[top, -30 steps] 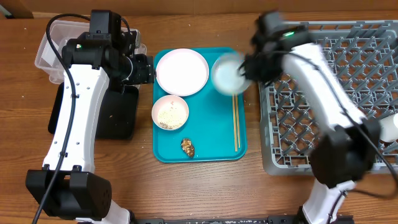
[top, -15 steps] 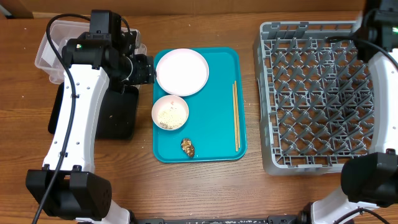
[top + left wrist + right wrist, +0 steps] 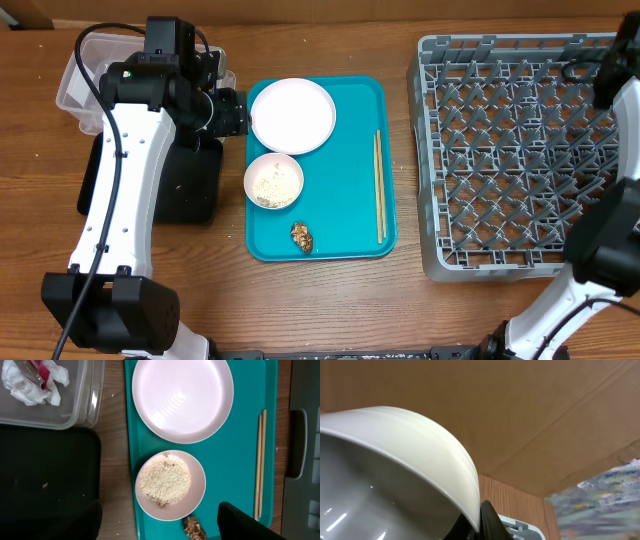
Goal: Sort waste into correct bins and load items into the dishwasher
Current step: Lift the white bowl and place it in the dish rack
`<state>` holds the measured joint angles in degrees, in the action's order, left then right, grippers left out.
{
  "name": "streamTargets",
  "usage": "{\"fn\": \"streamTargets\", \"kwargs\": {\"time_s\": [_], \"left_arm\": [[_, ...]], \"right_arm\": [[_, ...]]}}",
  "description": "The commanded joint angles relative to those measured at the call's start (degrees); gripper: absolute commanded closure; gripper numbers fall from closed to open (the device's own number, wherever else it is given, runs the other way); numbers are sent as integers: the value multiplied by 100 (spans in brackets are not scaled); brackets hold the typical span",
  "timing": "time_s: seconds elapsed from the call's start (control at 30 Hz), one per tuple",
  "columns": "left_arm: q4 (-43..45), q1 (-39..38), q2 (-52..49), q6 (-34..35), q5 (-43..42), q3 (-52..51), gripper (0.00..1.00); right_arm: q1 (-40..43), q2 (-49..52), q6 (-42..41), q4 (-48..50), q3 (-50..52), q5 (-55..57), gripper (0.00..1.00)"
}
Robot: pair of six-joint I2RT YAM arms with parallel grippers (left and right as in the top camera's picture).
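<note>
- Waste and dishes, overhead view: a teal tray (image 3: 350, 120) sits mid-counter (image 3: 330, 300). It carries a white plate (image 3: 292, 115), a rice bowl (image 3: 273, 181) of pale grains (image 3: 272, 184), a brown lump (image 3: 302, 236) and two chopsticks (image 3: 379, 187) lying side by side.
- Left of it, the clear tub (image 3: 85, 70) and black tray (image 3: 185, 185) lie partly under the left arm (image 3: 125, 170).
- To the right stands the grey dish rack (image 3: 510, 160), with the right arm (image 3: 612, 70) at its far edge.
- Left wrist view: the left gripper (image 3: 160, 520) hangs with its fingers (image 3: 245, 522) part open, by the left edge of the white plate. The red-and-white wrapper (image 3: 32, 377) lies inside the clear tub.
- Right wrist view: the right gripper (image 3: 480, 522) is clamped on the rim of a held bowl (image 3: 395, 460), white, filling the lower left of the view. Brown cardboard (image 3: 530, 410) is behind it, and a corner of the dish rack shows below.
</note>
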<state>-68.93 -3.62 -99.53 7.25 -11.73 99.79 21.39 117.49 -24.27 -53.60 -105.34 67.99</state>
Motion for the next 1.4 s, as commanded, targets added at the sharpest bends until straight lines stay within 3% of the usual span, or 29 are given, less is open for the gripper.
{"fn": "streamTargets", "kwargs": {"time_s": [0.0, 0.57, 0.8, 0.87, 0.97, 1.07, 1.27, 1.37], "left_arm": [[-7, 22, 103, -76, 9, 76, 24], [-9, 22, 103, -37, 9, 76, 25], [-4, 22, 103, -37, 11, 76, 25], [-4, 22, 103, -37, 11, 76, 24], [-4, 22, 103, -39, 11, 76, 24], [-7, 22, 103, -39, 11, 76, 24], [-4, 22, 103, -39, 13, 76, 21], [-4, 22, 103, -39, 11, 76, 20]], "right_arm": [[-15, 238, -131, 22, 28, 90, 96], [-96, 509, -452, 15, 704, -219, 96], [-413, 509, -452, -750, 704, -1266, 96], [-461, 509, -455, -940, 704, -1558, 85], [-490, 463, -455, -1130, 704, -1969, 43], [-490, 286, -450, -1215, 702, -2122, 25], [-494, -634, -376, -1257, 697, -2527, 11], [-527, -1191, -20, -1266, 697, -3241, 7]]}}
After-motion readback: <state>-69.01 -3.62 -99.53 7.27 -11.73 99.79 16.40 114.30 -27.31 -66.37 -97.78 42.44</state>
